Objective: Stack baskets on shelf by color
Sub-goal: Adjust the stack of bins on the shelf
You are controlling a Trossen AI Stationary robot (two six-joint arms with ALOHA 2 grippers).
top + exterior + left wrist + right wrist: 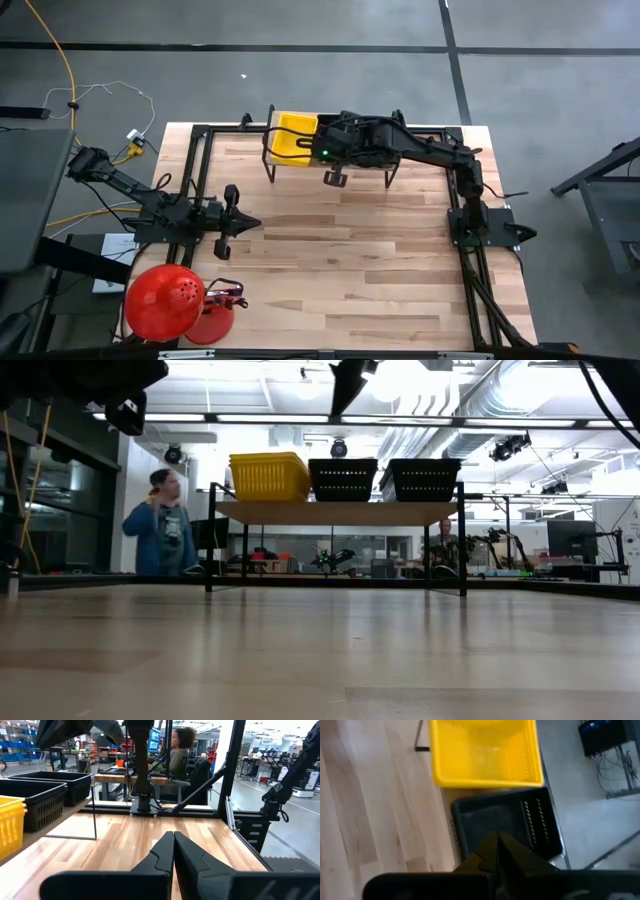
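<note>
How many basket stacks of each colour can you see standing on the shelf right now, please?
Bright yellow slotted plastic basket stack: 1
Black slotted plastic basket stacks: 2
Total: 3 stacks, side by side on the light wood plank shelf with black metal legs.

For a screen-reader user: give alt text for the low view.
A low shelf across the wooden table carries three basket stacks side by side: yellow baskets, then two stacks of black baskets. A person stands in the room behind.
</note>
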